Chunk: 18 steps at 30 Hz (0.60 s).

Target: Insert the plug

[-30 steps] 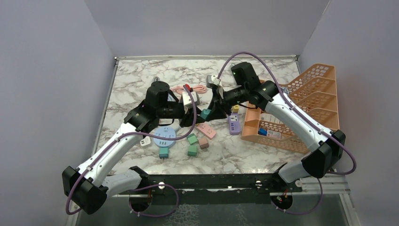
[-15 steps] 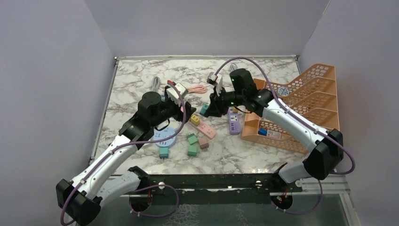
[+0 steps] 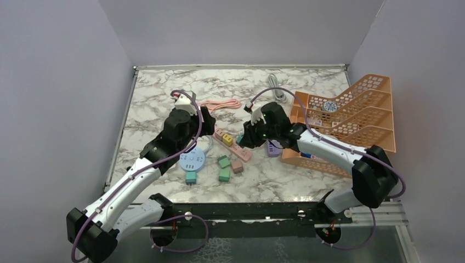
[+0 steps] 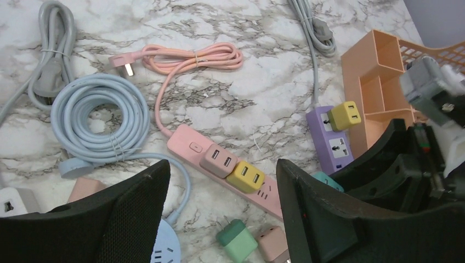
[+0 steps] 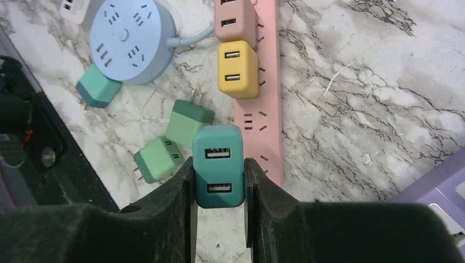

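Observation:
A teal two-port plug [image 5: 218,172] is clamped between the fingers of my right gripper [image 5: 218,164], which is shut on it. It hangs just left of the free slots near the end of the pink power strip [image 5: 257,109]. A pink plug [image 5: 234,19] and a yellow plug [image 5: 238,70] sit in the strip farther along. From above, my right gripper [image 3: 245,139] is over the strip [image 3: 241,152]. My left gripper [image 4: 222,181] stands open and empty, above the table to the left of the strip [image 4: 189,145].
A round blue socket [image 3: 192,160] lies left of the strip, with loose green plugs [image 3: 224,161] and a brownish one [image 3: 237,166] in front. A purple strip [image 4: 329,142] carrying a yellow plug lies by the orange basket [image 3: 351,120]. Coiled cables lie behind.
My left gripper has opened and pulled back to the left, away from the strip. My right arm has come down and nearer with the teal plug, over the strip's end.

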Available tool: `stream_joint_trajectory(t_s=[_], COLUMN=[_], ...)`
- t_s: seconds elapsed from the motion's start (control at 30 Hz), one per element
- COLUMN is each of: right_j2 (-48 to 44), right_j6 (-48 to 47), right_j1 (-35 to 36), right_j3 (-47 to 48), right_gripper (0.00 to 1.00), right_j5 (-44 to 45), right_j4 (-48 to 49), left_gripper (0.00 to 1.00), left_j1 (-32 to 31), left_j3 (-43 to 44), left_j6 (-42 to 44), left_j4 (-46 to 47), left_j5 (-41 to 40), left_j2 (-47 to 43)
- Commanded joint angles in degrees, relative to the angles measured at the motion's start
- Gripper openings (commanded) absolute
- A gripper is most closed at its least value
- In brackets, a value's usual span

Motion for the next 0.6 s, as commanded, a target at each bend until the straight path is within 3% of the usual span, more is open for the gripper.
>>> stream_joint_trajectory(t_s=[0.0,0.57], right_j2=[3.02,9.97], right_j6=[2.33,-0.32], right_j1=[3.38,6.93], right_j3=[-1.31,-0.35], right_gripper=[0.01,0.01], right_j5=[9.44,17.23], right_j4=[7.74,11.92], left_gripper=[0.73,0.73], left_j1=[-0.10,-0.10], left_j3=[-0.66,-0.58], left_j6=[-4.71,-4.09], left_j4=[-1.49,-1.93], left_j5=[-5.10,-5.61], left_j2=[-2.36,-2.09])
